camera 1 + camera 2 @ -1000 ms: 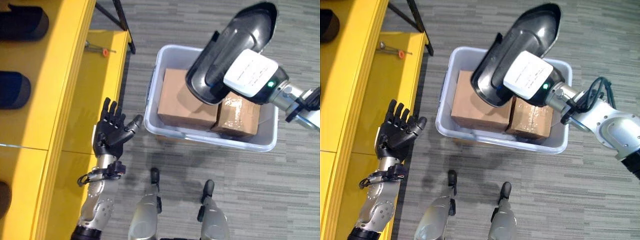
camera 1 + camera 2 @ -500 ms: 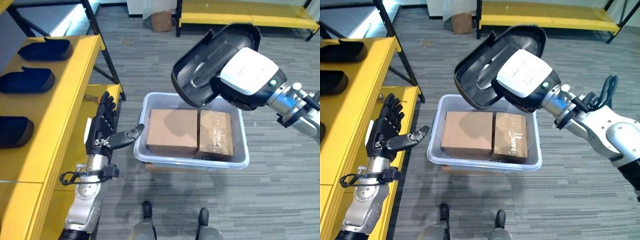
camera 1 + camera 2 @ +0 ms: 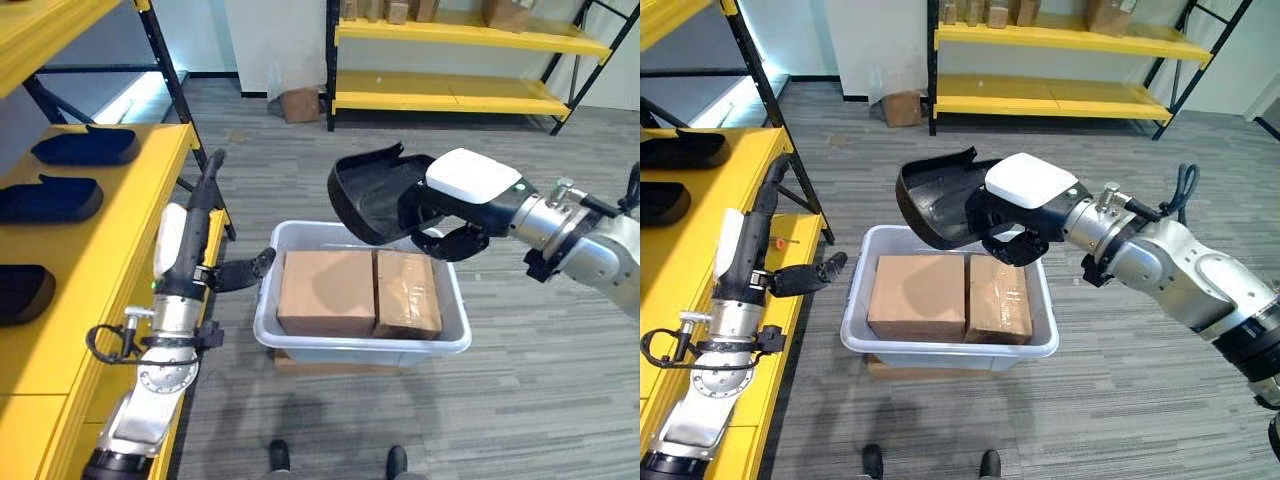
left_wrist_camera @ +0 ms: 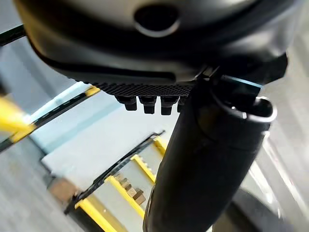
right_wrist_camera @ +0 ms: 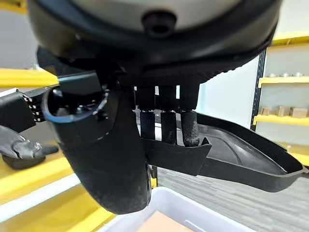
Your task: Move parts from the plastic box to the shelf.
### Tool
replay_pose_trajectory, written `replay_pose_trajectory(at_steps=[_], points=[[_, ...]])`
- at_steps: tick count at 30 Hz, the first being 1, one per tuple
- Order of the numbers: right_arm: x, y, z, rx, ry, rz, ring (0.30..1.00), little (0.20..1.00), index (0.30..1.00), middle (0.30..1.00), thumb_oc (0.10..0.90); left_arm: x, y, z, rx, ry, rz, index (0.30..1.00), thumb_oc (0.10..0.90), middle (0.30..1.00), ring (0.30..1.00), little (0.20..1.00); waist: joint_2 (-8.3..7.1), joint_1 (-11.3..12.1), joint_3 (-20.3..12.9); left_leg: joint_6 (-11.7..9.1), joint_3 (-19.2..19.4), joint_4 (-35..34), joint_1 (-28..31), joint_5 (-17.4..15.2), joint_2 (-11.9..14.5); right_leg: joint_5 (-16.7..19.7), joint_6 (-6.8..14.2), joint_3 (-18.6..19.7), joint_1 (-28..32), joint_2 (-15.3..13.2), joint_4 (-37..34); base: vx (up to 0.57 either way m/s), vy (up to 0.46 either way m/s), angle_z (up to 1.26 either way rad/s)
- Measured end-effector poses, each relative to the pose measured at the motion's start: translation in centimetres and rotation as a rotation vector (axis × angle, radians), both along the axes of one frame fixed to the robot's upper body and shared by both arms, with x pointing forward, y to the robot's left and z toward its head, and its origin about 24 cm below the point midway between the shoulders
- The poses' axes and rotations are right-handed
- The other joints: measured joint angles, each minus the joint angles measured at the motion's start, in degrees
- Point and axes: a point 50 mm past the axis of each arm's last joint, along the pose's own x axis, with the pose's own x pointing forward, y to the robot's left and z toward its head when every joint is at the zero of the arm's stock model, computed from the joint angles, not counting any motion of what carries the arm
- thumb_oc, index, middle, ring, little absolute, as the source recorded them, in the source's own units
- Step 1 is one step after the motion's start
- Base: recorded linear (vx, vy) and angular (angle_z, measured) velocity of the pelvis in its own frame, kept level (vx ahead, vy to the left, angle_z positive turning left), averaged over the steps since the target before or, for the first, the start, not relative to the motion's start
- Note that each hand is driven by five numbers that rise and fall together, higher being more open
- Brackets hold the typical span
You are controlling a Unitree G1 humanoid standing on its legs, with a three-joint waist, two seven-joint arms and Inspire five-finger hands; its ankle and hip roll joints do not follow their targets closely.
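My right hand is shut on a black, scoop-shaped plastic part, its fingers curled over the part's edge. The part hangs in the air above the back rim of the pale plastic box on the floor. Two brown cardboard boxes fill that box side by side. My left hand is open between the box and the yellow shelf, fingers pointing forward and slightly up and thumb pointing toward the box. Three similar dark parts lie in a row on the shelf.
A black shelf post slants down behind my left hand. Further yellow racks with small boxes stand along the far wall, and a small cardboard box sits on the grey carpet by them.
The camera has tilted up, so the whole scene has shifted. My right hand still holds the black part, now carried higher above the box. My left hand has turned edge-on, fingers forward and slightly up.
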Motion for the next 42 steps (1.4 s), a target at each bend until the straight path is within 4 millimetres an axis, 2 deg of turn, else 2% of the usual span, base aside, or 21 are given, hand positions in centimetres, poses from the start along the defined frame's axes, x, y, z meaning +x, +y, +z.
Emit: replay_pose_trajectory(at_steps=[4, 8, 12, 17, 20, 24, 30, 32, 42], points=[[0.2, 1.0, -0.1, 0.003, 0.033, 0.031, 0.3, 0.3, 0.3, 0.3, 0.4, 0.5, -0.5, 1.8, 0.173, -0.092, 0.0, 1.0, 0.9, 1.0, 1.0, 1.0, -0.36, -0.5, -0.4, -0.2, 0.2, 0.0, 0.2, 0.0, 0.3, 0.0, 0.0, 0.1, 0.0, 0.2, 0.0, 0.0, -0.002, -0.02], [0.6, 2.3, -0.5, 0.063, 0.072, 0.073, 0.3, 0.3, 0.3, 0.3, 0.4, 0.9, -1.9, 3.8, 0.367, -0.181, -0.057, 1.0, 0.9, 1.0, 1.0, 1.0, -1.01, -1.3, -1.2, -0.4, 0.3, 0.0, 0.2, 0.0, 0.6, 0.0, -0.1, 0.2, 0.0, 0.5, 0.0, 0.0, 0.0, 0.0], [0.8, 2.9, -0.8, 0.067, 0.086, 0.092, 0.3, 0.3, 0.3, 0.3, 0.4, 0.5, -4.7, 4.3, 0.506, -0.27, -0.185, 1.0, 0.9, 1.0, 1.0, 1.0, -0.98, -1.4, -2.1, -0.9, 0.7, 0.0, 0.5, 0.0, 0.8, 0.0, -0.1, 0.3, 0.0, 0.6, 0.0, 0.01, 0.003, -0.05], [1.5, 3.4, -1.2, 0.083, 0.109, 0.082, 0.3, 0.3, 0.3, 0.3, 0.4, 0.7, -6.7, 5.2, 0.646, -0.342, -0.267, 1.0, 0.9, 1.0, 1.0, 1.0, -0.62, -2.7, -2.4, -0.9, 0.7, 0.0, 0.5, 0.1, 0.8, 0.0, -0.2, 0.4, 0.1, 0.7, 0.0, 0.0, 0.0, 0.0], [1.7, 3.3, -1.3, 0.092, 0.114, 0.072, 0.3, 0.3, 0.3, 0.3, 0.4, 0.7, -7.8, 4.9, 0.675, -0.349, -0.32, 1.0, 0.9, 1.0, 1.0, 1.0, 0.06, -3.0, -2.8, -0.9, 0.8, 0.0, 0.6, 0.1, 0.9, -0.1, -0.2, 0.8, 0.0, 0.8, 0.0, 0.0, 0.005, -0.02], [1.8, 3.7, -1.4, 0.103, 0.118, 0.08, 0.3, 0.3, 0.3, 0.3, 0.4, 0.6, -8.6, 4.8, 0.708, -0.367, -0.353, 1.0, 0.9, 1.0, 1.0, 1.0, 0.14, -3.2, -2.9, -0.9, 1.2, 0.0, 0.8, 0.0, 0.9, -0.1, -0.2, 1.1, 0.0, 0.8, 0.0, 0.01, 0.001, -0.04], [1.9, 4.8, -1.8, 0.133, 0.134, 0.112, 0.3, 0.3, 0.3, 0.3, 0.4, 0.7, -9.5, 4.8, 0.739, -0.392, -0.391, 1.0, 0.9, 1.0, 1.0, 1.0, 0.39, -4.2, -3.1, -1.0, 1.4, 0.0, 1.3, -0.1, 0.9, -0.1, -0.3, 1.5, 0.4, 0.9, 0.0, 0.01, 0.002, 0.0], [1.8, 5.4, -2.0, 0.139, 0.141, 0.133, 0.3, 0.3, 0.3, 0.3, 0.4, 1.3, -10.1, 4.7, 0.744, -0.392, -0.396, 1.0, 0.9, 1.0, 1.0, 1.0, 0.84, -4.2, -3.6, -1.0, 1.3, 0.0, 1.4, -0.2, 1.0, -0.2, -0.4, 1.5, 0.5, 0.9, 0.0, 0.0, 0.0, 0.0], [2.1, 5.2, -2.3, 0.139, 0.152, 0.114, 0.3, 0.3, 0.3, 0.3, 0.4, 2.6, -9.8, 2.8, 0.71, -0.315, -0.376, 1.0, 0.9, 1.0, 1.0, 1.0, 1.54, -4.5, -4.2, -1.2, 1.5, 0.0, 1.5, -0.2, 1.2, -0.2, -0.5, 1.6, 0.4, 1.1, 0.0, 0.0, 0.0, 0.0]])
